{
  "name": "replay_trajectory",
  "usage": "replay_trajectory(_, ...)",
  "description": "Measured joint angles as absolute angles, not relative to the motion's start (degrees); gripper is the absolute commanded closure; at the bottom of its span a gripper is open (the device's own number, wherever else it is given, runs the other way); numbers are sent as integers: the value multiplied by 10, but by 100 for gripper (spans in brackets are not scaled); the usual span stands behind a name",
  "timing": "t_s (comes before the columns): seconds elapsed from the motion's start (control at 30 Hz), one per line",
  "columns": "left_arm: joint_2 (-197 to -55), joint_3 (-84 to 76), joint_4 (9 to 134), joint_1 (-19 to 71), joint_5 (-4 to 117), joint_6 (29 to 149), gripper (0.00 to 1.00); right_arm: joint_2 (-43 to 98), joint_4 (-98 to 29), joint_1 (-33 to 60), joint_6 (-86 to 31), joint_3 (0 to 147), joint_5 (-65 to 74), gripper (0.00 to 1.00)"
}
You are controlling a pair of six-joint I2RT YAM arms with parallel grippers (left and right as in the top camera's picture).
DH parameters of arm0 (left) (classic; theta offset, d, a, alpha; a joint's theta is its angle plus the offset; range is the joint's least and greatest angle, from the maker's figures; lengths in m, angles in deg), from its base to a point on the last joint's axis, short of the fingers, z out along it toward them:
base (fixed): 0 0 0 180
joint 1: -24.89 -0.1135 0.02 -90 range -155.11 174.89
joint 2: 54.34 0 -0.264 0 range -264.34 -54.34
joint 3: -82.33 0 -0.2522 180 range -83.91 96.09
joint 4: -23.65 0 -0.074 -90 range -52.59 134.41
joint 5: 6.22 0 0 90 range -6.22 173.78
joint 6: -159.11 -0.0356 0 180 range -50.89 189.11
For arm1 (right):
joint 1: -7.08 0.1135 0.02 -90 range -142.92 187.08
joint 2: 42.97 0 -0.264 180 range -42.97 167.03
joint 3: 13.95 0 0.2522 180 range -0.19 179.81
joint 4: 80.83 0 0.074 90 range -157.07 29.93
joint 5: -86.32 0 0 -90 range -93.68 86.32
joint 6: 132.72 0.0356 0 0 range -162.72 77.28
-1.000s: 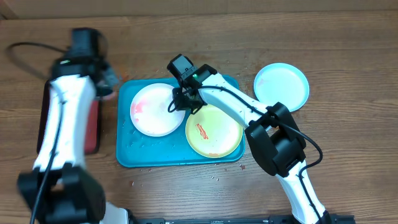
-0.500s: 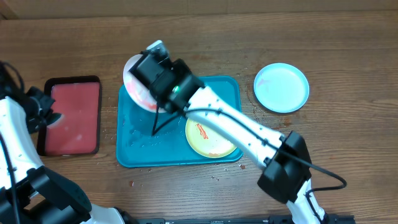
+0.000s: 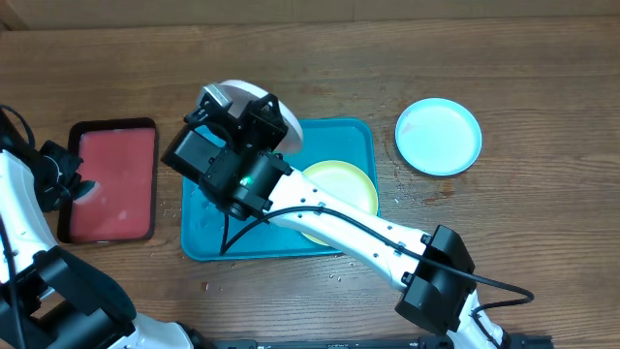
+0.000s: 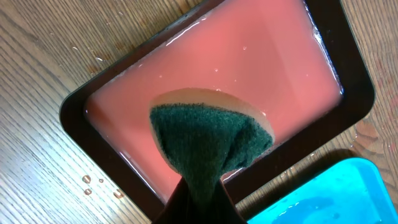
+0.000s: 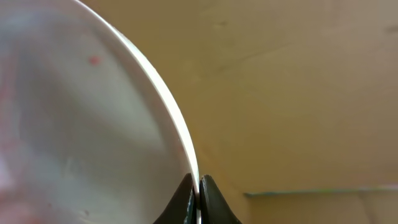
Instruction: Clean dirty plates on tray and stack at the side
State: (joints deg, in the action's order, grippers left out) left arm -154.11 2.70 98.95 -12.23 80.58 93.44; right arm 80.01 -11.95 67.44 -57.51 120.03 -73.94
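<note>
Plates are split up right now: the yellow-green round plate sits flat in the big turquoise plastic tray, on its right half, partly under the right arm. Left of that tray, the left gripper has its fingers clamped on a dark green scouring sponge with a tan backing, held over the pink liquid in the smaller black-rimmed red tray; can't tell if it's touching the surface. The light blue round plate lies on the wooden table, off the turquoise tray's right side, well clear of it. Up over the tray's far-left corner, the right gripper is pinched tight on the rim of the white round plate, which is tilted up on edge, with a red speck and pinkish haze on its face.
</note>
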Motion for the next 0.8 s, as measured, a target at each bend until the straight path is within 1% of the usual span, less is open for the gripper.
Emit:
replay_trajectory(0.13,-1541,27,989,-122,805,934,96,800,-124,674,-593,1200,-785,96)
replay_trajectory(0.2,-1541,27,989,-122,804,934,96,800,-123,674,-578,1200,-771,96)
replay_trajectory(0.27,-1541,27,988,-122,803,935,96,800,-116,671,-550,1200,-706,96)
replay_trajectory(0.37,-1541,27,988,-122,802,935,96,800,-110,653,-542,1194,-548,96)
replay_trajectory(0.43,-1541,27,989,-122,801,935,96,800,-92,634,-544,1187,-497,96)
replay_trajectory(0.5,-1541,27,989,-122,800,935,96,800,-73,616,-528,1184,-505,96)
replay_trajectory(0.67,-1541,27,984,-122,797,935,96,784,-75,591,-456,1183,-619,96)
replay_trajectory(0.73,-1541,27,985,-122,797,936,96,766,-79,581,-433,1183,-603,96)
replay_trajectory(0.8,-1541,27,984,-122,797,936,96,742,-69,554,-416,1183,-528,96)
